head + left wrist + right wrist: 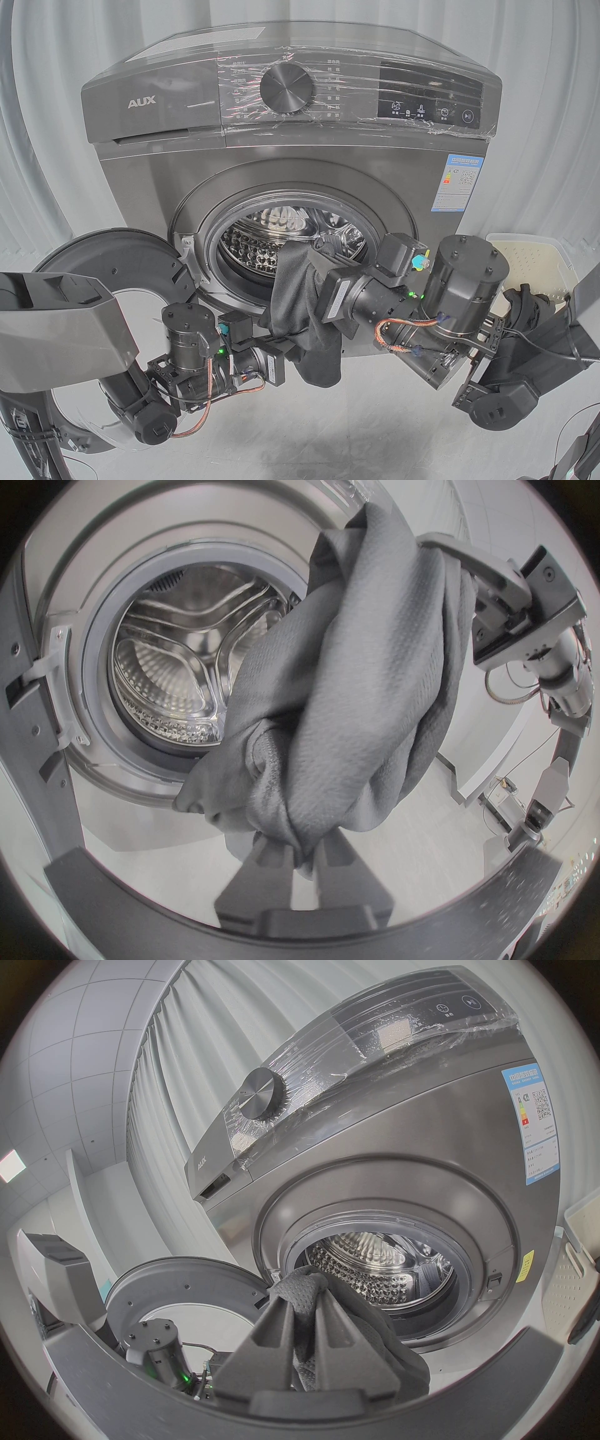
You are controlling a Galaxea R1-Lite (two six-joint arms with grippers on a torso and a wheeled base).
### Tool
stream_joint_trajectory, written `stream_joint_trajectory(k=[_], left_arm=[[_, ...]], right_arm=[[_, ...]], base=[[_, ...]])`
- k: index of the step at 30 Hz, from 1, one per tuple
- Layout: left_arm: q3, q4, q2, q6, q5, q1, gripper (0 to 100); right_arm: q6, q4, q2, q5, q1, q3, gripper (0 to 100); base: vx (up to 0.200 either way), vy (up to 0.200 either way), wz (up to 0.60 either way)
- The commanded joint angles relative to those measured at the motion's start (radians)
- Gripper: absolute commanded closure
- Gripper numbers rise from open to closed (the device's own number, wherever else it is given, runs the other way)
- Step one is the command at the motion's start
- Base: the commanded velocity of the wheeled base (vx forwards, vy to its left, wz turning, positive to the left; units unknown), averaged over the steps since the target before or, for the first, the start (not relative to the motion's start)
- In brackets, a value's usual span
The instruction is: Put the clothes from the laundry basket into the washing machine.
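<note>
As wrist views show garment (pixel 350 667) pinched, head view shows basket (pixel 544 259).

Black arms (pixel 465 281), grey jaws, orange cables (pixel 403 320)

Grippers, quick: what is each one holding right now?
Left gripper: shut on the lower end of the dark garment.
Right gripper: shut on the garment's upper end, by the washer opening.
</note>
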Motion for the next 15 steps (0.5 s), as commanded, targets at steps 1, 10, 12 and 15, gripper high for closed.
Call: stream_joint_trajectory(k=[1, 10, 12, 15], left_arm=[[0.029, -0.039, -0.013, -0.001, -0.001, -0.010, 100], [0.133, -0.183, -0.097, -0.001, -0.002, -0.068, 100], [0.131, -0.192, -0.110, -0.001, -0.001, -0.070, 100], [0.128, -0.197, -0.136, -0.002, -0.002, -0.070, 100]], right_arm=[[0.001, 0.000, 0.002, 0.000, -0.003, 0.001, 100], [-0.001, 0.000, 0.002, 0.012, -0.018, 0.038, 100], [0.001, -0.001, 0.002, 0.014, -0.018, 0.044, 100], [-0.001, -0.024, 0.002, 0.015, -0.018, 0.057, 100]], base=[[0.000, 0.000, 0.00], [0.000, 0.000, 0.00], [0.000, 0.000, 0.00], [0.000, 0.000, 0.00]])
